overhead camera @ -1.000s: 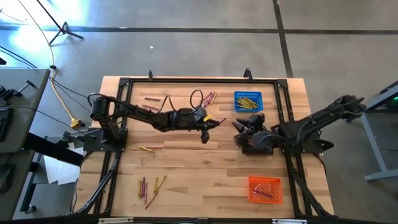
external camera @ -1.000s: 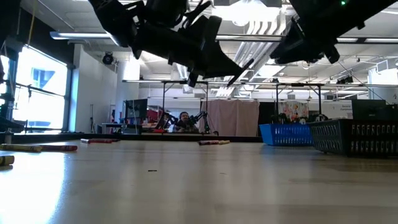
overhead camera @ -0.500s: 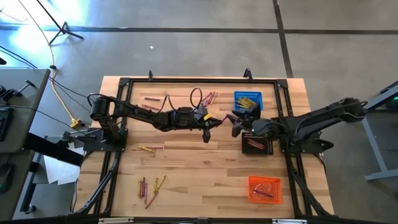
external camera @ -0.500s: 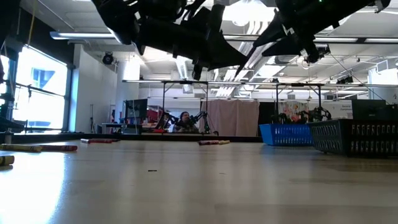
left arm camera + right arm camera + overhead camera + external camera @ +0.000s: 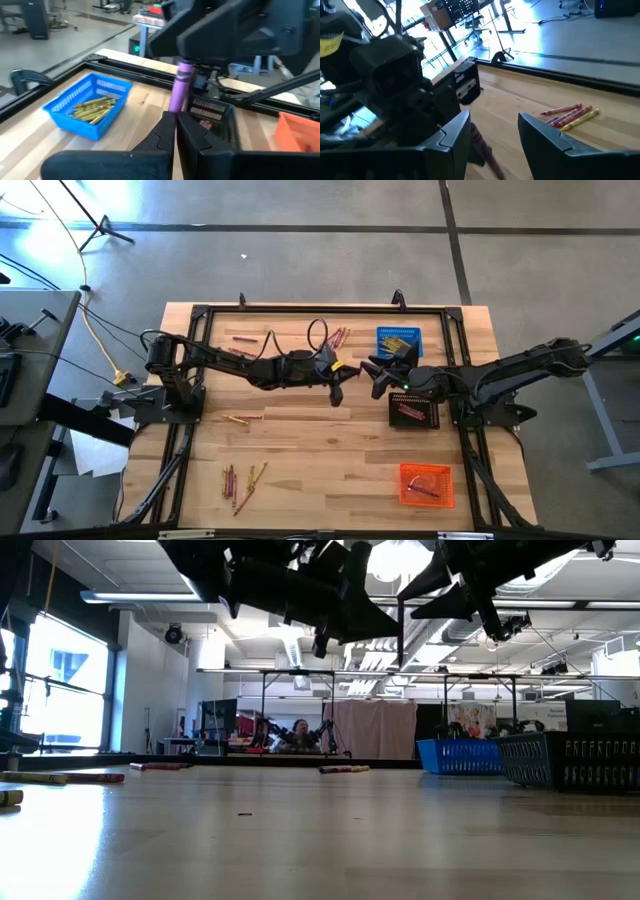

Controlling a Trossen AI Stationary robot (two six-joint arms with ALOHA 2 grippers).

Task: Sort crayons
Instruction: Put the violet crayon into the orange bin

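My left gripper [image 5: 338, 374] is above the table's middle, shut on a purple crayon [image 5: 180, 85] that sticks up toward my right gripper [image 5: 376, 370]. My right gripper is open and faces it. Its two fingers [image 5: 451, 134] stand on either side of the crayon's free end [image 5: 481, 144]. Loose crayons lie on the table at the far middle [image 5: 338, 337], far left [image 5: 245, 338], left [image 5: 240, 419] and near left [image 5: 243, 480]. My left gripper pinches the purple crayon between its two fingertips. The fingers come level from the table's left and lie across the upright crayon. The crayon sticks up past them, lifted clear of the table. My right gripper: I cannot tell whether a finger touches the crayon.
A blue basket [image 5: 399, 341] with yellow crayons stands at the far right. A black basket [image 5: 413, 410] with red crayons sits under my right arm. An orange basket [image 5: 427, 484] with a purple crayon is at the near right. A black frame [image 5: 300, 309] runs round the table.
My right gripper has risen from the black basket and gone toward the table's left, up to my left gripper, until its open fingers flank the crayon. My left gripper has gone slightly up and toward the right with the crayon.
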